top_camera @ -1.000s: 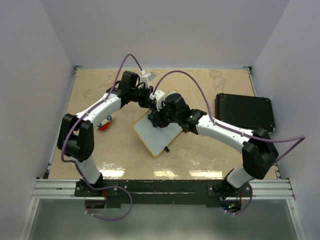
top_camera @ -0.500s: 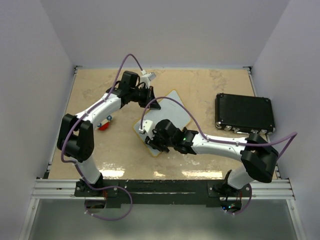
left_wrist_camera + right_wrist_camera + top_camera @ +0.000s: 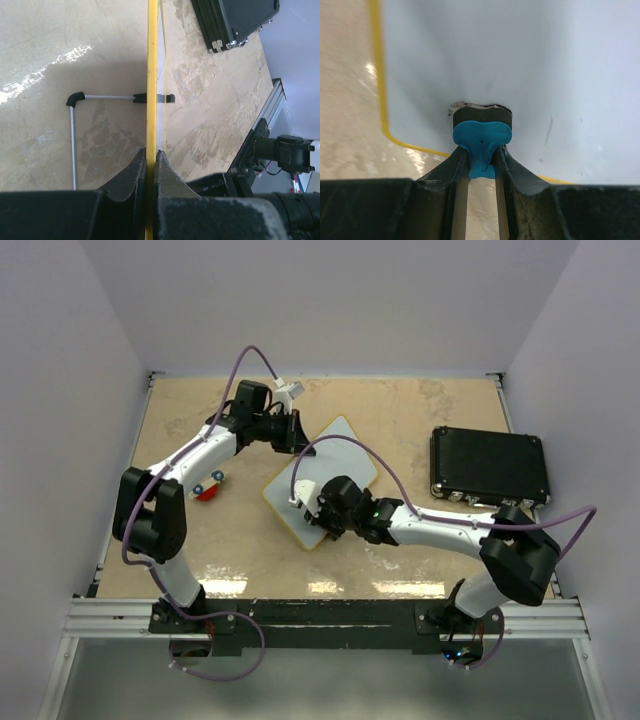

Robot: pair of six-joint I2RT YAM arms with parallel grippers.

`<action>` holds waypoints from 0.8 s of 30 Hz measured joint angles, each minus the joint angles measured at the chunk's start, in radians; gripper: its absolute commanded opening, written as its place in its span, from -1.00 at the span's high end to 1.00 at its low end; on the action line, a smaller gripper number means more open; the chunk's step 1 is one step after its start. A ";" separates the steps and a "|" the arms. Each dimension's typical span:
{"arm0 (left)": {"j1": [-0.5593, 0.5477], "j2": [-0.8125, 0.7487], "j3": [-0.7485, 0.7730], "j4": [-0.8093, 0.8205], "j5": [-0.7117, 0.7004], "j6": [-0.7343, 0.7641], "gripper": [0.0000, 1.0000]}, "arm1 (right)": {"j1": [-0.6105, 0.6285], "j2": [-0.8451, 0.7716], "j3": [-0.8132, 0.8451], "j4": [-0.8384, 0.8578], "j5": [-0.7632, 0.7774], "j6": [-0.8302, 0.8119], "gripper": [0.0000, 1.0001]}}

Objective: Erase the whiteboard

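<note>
The whiteboard (image 3: 340,455), white with a thin yellow frame, lies at an angle in the middle of the table. My left gripper (image 3: 300,443) is shut on its far-left edge; the left wrist view shows the yellow frame (image 3: 151,75) edge-on between the jaws of that gripper (image 3: 151,155). My right gripper (image 3: 318,508) is over the board's near part, shut on a blue eraser (image 3: 482,140) whose dark felt presses on the white surface (image 3: 520,55). That surface looks wiped, with one faint thin mark (image 3: 549,131).
A black rectangular case (image 3: 488,466) lies at the right, also in the left wrist view (image 3: 235,20). A small red and blue object (image 3: 208,487) sits left of the board. A thin metal rod (image 3: 72,130) with black ends lies beside the board's edge.
My right gripper with the eraser swept from the board's middle toward its near-left corner, then back a little. The board turned slightly, and my left gripper kept hold of it.
</note>
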 measured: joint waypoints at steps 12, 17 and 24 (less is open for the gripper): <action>0.068 0.000 -0.003 -0.008 0.026 -0.020 1.00 | -0.169 0.002 -0.024 0.023 0.024 -0.049 1.00; 0.074 -0.002 -0.011 0.001 0.034 -0.025 1.00 | -0.145 -0.002 -0.030 0.092 0.001 0.033 1.00; 0.074 -0.006 -0.032 0.029 0.048 -0.042 1.00 | -0.026 -0.016 -0.117 0.296 -0.009 0.111 1.00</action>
